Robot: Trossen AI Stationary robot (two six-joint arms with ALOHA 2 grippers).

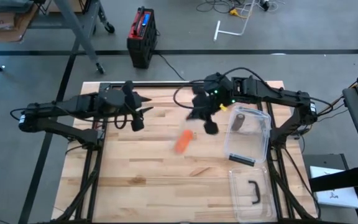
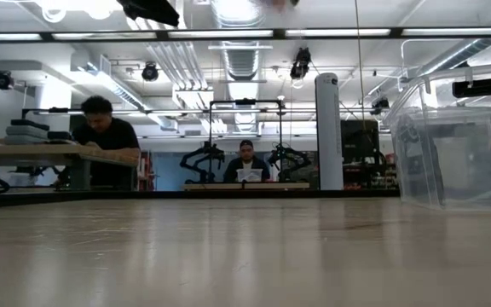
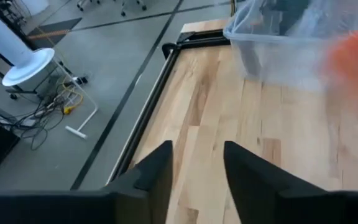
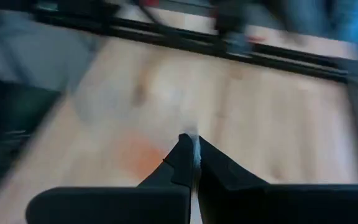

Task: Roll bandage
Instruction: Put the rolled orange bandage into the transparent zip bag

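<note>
The left pincer (image 1: 140, 112) hangs over the far left part of the table (image 1: 135, 180), its two dark fingers (image 3: 157, 171) parted with a clear gap between them and nothing held in that gap. Off to its right, well apart from it, hangs the orange bandage roll (image 1: 183, 142) in the air above the table, about midway between the two arms and held by its clear wrapper in the right one. The right pincer (image 1: 207, 124) hovers just beyond the roll, a little farther back and to the roll's right; its fingers are pressed together, tip against tip, and the roll's thin wrapper sits between them. Just beside the right pincer, on its outer side, stands a clear plastic box (image 1: 258, 146) with a dark object inside near its far end. Nearer the front edge of the table, past the box, lies the clear lid (image 1: 241, 186) with a black handle. In the room behind the table, two people (image 2: 245, 162) are at other benches.
</note>
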